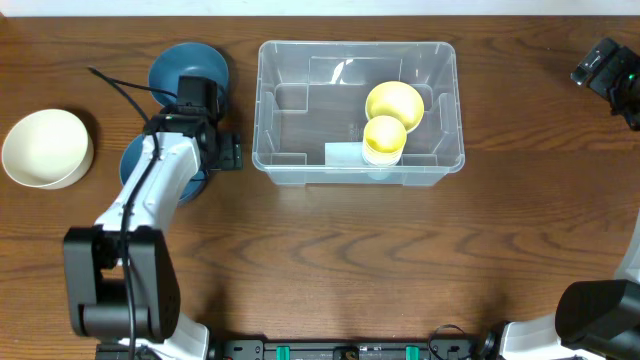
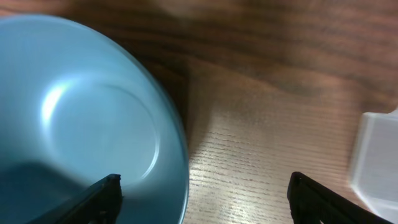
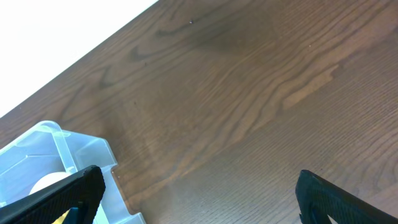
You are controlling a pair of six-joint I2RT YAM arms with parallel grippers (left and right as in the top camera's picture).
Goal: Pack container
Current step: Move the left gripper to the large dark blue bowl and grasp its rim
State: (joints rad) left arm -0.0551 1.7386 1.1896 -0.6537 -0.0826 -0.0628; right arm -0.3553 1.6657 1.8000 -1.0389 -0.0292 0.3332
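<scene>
Found left tool (image 2: 205,180) spread wide astride rim of blue bowl (image 2: 93,124), left of container (image 2: 376,155), presumably readied for pinching.

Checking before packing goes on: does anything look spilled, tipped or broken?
Nothing stands out. The container sits square, two yellow bowls upright inside; the blue bowls and cream bowl stand upright beside it. No spills visible.
</scene>
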